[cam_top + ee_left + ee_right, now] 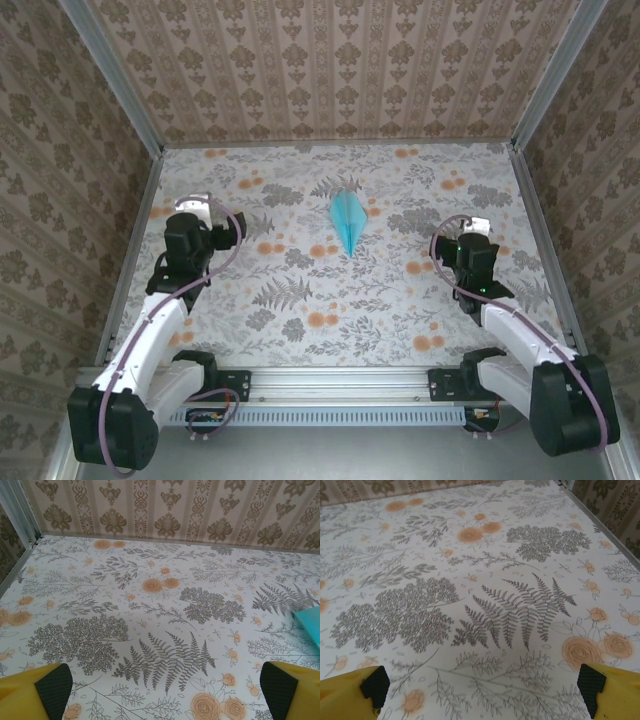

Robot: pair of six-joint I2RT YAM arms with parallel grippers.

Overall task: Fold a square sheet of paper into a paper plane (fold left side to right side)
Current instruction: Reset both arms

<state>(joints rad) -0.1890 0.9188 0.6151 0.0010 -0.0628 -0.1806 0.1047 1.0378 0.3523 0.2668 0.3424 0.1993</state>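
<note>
Paper plane (pixel 310 626) — cut off, right edge.

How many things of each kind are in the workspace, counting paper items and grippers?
paper plane, light blue: 1
grippers, both open and empty: 2 (left gripper, right gripper)
Total: 3
</note>
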